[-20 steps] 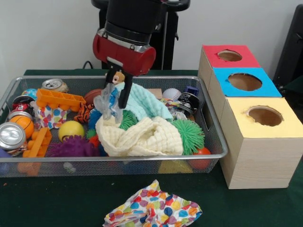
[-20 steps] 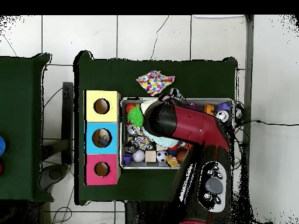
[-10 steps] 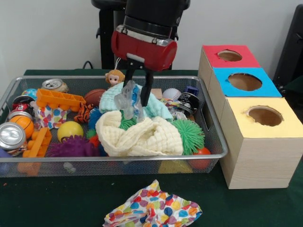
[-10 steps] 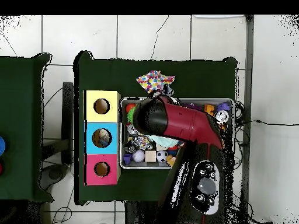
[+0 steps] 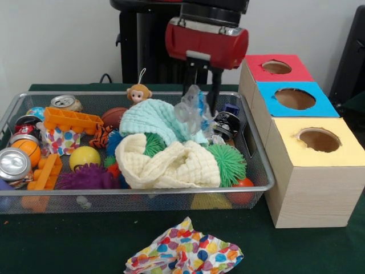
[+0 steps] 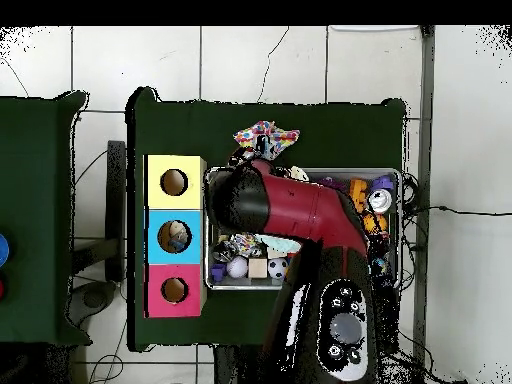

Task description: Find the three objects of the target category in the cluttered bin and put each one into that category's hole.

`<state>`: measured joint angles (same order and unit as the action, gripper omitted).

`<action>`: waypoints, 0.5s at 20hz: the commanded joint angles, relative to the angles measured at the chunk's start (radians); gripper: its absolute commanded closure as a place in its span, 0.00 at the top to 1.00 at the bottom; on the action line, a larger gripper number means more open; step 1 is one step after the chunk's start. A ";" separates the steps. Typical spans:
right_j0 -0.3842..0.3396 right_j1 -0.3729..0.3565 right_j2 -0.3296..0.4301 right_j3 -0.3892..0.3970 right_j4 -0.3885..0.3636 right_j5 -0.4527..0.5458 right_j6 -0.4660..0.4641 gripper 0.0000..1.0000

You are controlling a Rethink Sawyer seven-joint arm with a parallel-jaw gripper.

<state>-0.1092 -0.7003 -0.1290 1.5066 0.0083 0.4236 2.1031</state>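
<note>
We see the wire mesh bin (image 5: 259,171) of cluttered toys and cloths on the green counter (image 5: 68,245), beside the wooden box with red, blue and yellow holes (image 5: 311,171). Our gripper (image 5: 203,103) is clamped on a crumpled clear plastic bottle (image 5: 191,111), held above the bin's right part. We judge this the carrying step; next it must travel right to the matching hole, then release.
</note>
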 commanded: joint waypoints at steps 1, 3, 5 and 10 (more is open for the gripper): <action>-0.010 -0.055 0.140 0.147 -0.002 0.081 0.002 0.00; 0.001 -0.067 0.142 0.152 -0.008 0.085 0.006 0.00; 0.003 -0.083 0.156 0.165 -0.004 0.100 0.003 0.00; -0.021 -0.119 0.215 0.210 -0.021 0.145 -0.074 0.00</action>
<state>-0.1083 -0.7852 -0.0500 1.5816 0.0050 0.4257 2.1029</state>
